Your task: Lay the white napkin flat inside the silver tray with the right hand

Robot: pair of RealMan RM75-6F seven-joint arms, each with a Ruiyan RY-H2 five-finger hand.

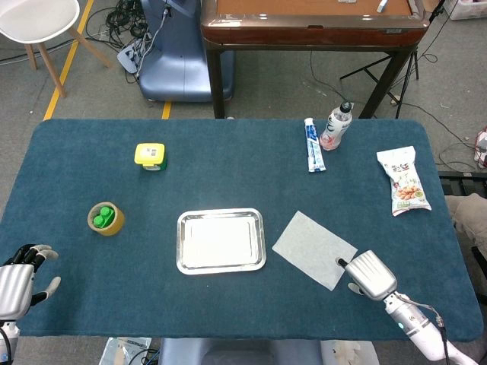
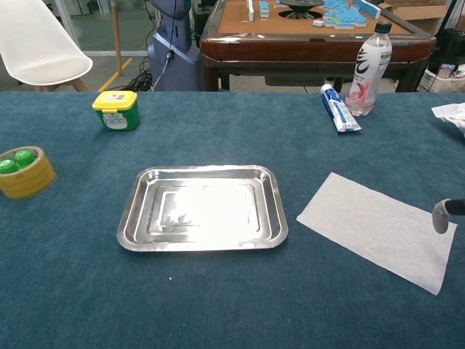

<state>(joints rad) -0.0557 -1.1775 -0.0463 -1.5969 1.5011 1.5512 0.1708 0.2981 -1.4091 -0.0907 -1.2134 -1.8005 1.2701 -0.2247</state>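
The white napkin [image 1: 312,248] lies flat on the blue tablecloth, just right of the silver tray [image 1: 221,269], which holds nothing. My right hand [image 1: 368,275] hovers at the napkin's right corner, back up, one fingertip [image 1: 341,262] at the napkin's edge. It holds nothing. The chest view shows the napkin [image 2: 378,229], the tray [image 2: 203,246], and only a grey fingertip [image 2: 440,215] of the right hand over the napkin's far right corner. My left hand [image 1: 18,283] hovers over the table's near left corner, fingers apart, holding nothing.
A tape roll with green caps [image 1: 106,219] and a yellow-lidded green box [image 1: 150,157] stand left of the tray. A toothpaste tube [image 1: 313,145], a water bottle [image 1: 335,126] and a snack bag [image 1: 404,180] lie at the back right. A wooden table [image 1: 312,26] stands behind.
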